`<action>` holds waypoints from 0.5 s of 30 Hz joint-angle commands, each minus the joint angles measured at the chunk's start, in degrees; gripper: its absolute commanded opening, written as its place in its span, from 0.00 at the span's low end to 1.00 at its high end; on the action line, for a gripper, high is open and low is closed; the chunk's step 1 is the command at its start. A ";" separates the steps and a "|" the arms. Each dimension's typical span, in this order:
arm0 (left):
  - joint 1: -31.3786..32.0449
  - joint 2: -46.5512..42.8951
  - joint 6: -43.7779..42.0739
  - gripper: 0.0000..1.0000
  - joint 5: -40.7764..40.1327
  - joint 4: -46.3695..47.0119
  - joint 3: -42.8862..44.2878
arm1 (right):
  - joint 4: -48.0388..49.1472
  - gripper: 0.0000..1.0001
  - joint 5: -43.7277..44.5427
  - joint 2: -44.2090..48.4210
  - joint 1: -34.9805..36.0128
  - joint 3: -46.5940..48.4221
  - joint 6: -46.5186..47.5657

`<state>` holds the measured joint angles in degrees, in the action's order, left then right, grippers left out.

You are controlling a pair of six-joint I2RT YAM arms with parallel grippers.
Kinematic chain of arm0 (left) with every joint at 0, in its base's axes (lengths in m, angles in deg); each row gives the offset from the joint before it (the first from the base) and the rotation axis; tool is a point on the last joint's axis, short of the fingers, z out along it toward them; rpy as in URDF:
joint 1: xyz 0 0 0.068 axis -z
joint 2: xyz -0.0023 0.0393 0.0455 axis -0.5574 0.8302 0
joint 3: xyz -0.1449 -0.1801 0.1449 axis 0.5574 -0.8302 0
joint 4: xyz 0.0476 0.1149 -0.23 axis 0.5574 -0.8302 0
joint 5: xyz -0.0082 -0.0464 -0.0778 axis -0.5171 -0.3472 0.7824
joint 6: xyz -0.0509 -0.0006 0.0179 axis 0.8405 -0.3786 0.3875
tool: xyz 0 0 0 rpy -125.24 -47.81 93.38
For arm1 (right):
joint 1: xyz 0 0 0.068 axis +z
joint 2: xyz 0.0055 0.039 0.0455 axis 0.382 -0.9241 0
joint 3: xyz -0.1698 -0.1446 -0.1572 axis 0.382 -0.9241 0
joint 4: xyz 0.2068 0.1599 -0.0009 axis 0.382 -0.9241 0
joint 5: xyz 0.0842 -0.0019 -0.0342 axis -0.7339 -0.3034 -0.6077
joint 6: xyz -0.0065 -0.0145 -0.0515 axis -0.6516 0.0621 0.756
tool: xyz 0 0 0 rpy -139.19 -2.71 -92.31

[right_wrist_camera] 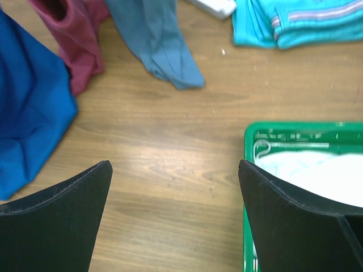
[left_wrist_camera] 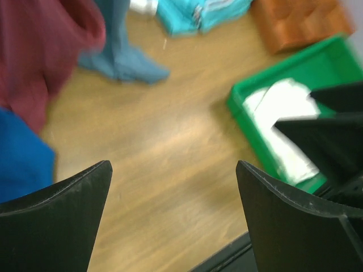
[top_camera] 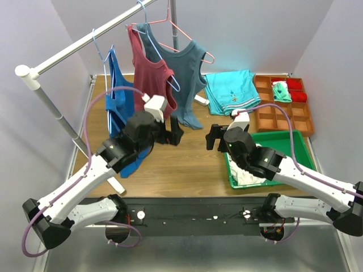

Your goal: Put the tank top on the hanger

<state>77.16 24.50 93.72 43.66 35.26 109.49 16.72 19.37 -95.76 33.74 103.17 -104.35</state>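
Note:
The royal-blue tank top [top_camera: 120, 99] hangs at the left of the clothes rail on the light-blue wire hanger [top_camera: 102, 58], its hem reaching the table. It also shows in the left wrist view [left_wrist_camera: 20, 158] and the right wrist view [right_wrist_camera: 28, 119]. My left gripper [top_camera: 176, 132] is open and empty above the table, just right of the blue top and below the maroon one. In its own view the left gripper [left_wrist_camera: 173, 167] has bare wood between the jaws. My right gripper [top_camera: 212, 138] is open and empty at the table's middle, facing the left one, also over bare wood [right_wrist_camera: 174, 165].
A maroon tank top [top_camera: 150, 73] and a teal-grey tank top [top_camera: 184, 71] hang on the white rail [top_camera: 85, 42]. Folded cyan clothes [top_camera: 229, 90] and an orange compartment tray [top_camera: 283, 107] lie at the back right. A green bin [top_camera: 295, 141] holds white cloth under the right arm.

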 commanded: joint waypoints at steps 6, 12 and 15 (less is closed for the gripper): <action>5.75 -2.17 10.40 0.99 -10.49 11.50 -20.28 | 5.36 1.00 1.37 0.86 0.31 -6.96 -8.13; 7.07 -2.17 10.67 0.99 -14.20 12.99 -23.19 | 5.45 1.00 2.86 0.69 0.31 -7.93 -9.10; 7.07 -1.99 9.79 0.99 -14.03 14.30 -23.10 | 6.07 1.00 3.48 0.69 0.31 -8.37 -8.75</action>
<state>83.90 23.13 103.16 33.35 45.64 87.00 20.87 19.59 -95.71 33.74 96.00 -111.81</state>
